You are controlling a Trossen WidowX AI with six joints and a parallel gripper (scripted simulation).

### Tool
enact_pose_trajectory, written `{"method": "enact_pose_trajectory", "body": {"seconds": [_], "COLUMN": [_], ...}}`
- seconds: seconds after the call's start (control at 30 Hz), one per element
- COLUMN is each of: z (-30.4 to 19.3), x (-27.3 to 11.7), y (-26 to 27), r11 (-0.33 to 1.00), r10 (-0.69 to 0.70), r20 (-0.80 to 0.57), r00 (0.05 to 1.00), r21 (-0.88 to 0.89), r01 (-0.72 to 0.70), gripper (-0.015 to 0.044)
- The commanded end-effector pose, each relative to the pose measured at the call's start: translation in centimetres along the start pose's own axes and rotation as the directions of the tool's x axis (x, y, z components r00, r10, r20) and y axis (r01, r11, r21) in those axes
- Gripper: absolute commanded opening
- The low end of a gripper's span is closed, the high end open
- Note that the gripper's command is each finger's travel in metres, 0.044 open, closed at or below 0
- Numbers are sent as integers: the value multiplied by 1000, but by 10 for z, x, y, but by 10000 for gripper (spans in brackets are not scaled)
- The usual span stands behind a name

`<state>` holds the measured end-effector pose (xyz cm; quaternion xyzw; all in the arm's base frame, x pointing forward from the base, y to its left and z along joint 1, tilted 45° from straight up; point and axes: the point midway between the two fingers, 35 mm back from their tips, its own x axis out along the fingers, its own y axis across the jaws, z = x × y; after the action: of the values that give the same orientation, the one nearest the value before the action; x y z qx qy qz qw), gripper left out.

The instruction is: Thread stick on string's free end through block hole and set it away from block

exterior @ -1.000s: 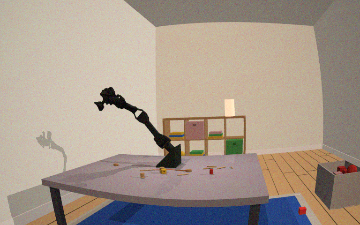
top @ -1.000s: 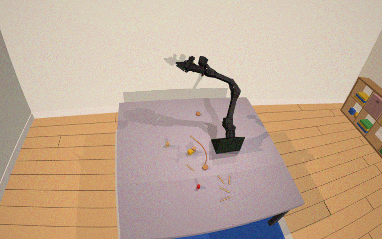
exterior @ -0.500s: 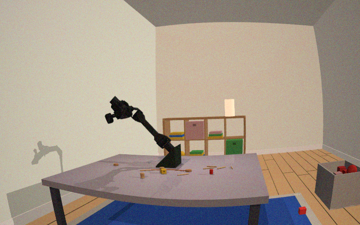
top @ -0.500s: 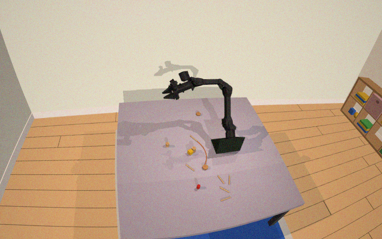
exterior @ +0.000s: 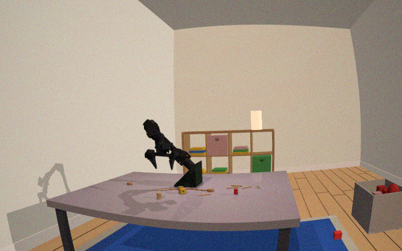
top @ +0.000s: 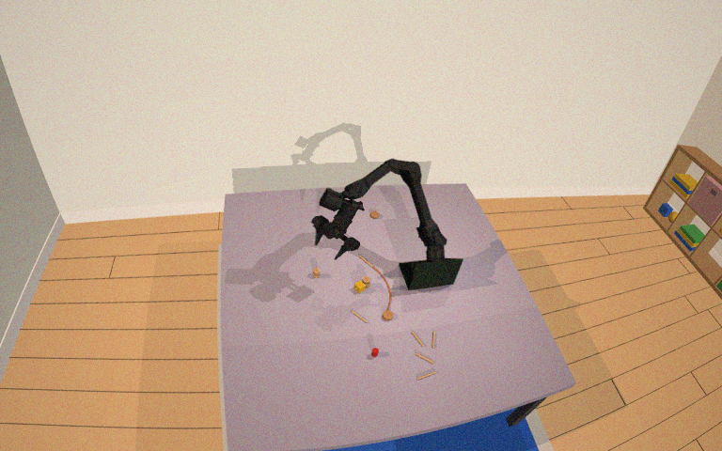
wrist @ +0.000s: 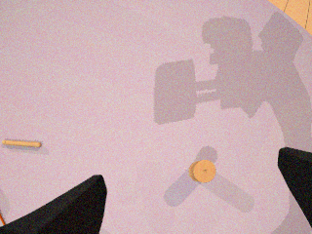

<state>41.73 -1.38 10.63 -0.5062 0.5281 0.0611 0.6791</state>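
Top view, read from the left: saw a short wooden cylinder (top: 316, 272) (exterior: 158, 195) (wrist: 203, 172) upright on the table (top: 276, 382) (exterior: 255, 209) (wrist: 73, 73). Noted the gripper (top: 326, 252) (exterior: 164, 168) (wrist: 195, 174) above the table, fingers spread wide and pinching nothing. Came next to a loose stick (top: 359, 316) (exterior: 204, 195) (wrist: 21, 143), then to the yellow block (top: 359, 287) (exterior: 182, 190), with a wooden disc (top: 366, 281) just beside. Found the string's stick (top: 366, 260) (exterior: 161, 189) on the table, apart from the block and outside the hole. Saw another disc (top: 374, 214) (exterior: 129, 183) farther back and a red cylinder (top: 374, 351) (exterior: 235, 191) nearer the front. Followed the string (top: 389, 289) (exterior: 195, 189) (wrist: 2, 217) in a curve from the stick to the round button (top: 387, 315) (exterior: 210, 190). Counted four more loose sticks (top: 424, 357) (exterior: 247, 186) in front of the arm's black base (top: 417, 279) (exterior: 198, 179).
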Motion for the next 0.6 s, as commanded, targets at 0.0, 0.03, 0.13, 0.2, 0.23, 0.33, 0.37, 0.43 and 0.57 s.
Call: {"method": "enact_pose_trajectory", "body": {"seconds": [0.0,0.03,0.13,0.2,0.23,0.33,0.37,0.43,0.57], "z": [-20,-27,-49,-63,-67,-69,-69,-69,-69], "x": [29,35,49,53,54,55,55,55,55], "y": [55,69,107,127,132,133,133,133,133], "r11": [952,922,789,681,649,638,638,638,638], "r10": [93,109,136,135,133,132,132,132,132], "r20": [-187,-237,-385,-469,-490,-497,-497,-497,-497], "r00": [978,965,913,873,862,858,858,858,858], "r21": [-271,-338,-515,-596,-614,-620,-620,-620,-620], "r01": [-142,-188,-335,-425,-449,-457,-457,-457,-457], "gripper": [440,440,440,440,440,440,440,440,440]}}
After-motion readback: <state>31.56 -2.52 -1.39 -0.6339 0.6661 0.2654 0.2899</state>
